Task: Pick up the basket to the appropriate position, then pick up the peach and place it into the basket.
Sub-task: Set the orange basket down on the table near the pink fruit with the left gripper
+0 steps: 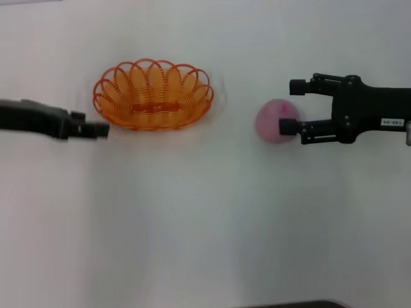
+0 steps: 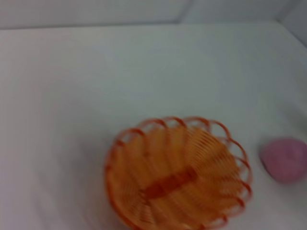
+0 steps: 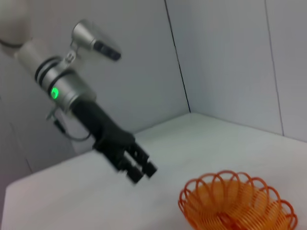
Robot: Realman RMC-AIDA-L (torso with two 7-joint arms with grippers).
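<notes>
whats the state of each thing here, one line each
basket: upright on the table, empty, not held
peach: on the table, outside the basket, below the open fingers of the right claw
left claw: beside the basket's rim, holding nothing
right claw: open above the peach

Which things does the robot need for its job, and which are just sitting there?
For the job:
- basket, orange wire, empty, on the table
- peach, pink, on the table to the basket's right
- right gripper, open, next to the peach
- left gripper, just off the basket's left end

Just there:
- white table, nothing else on it
</notes>
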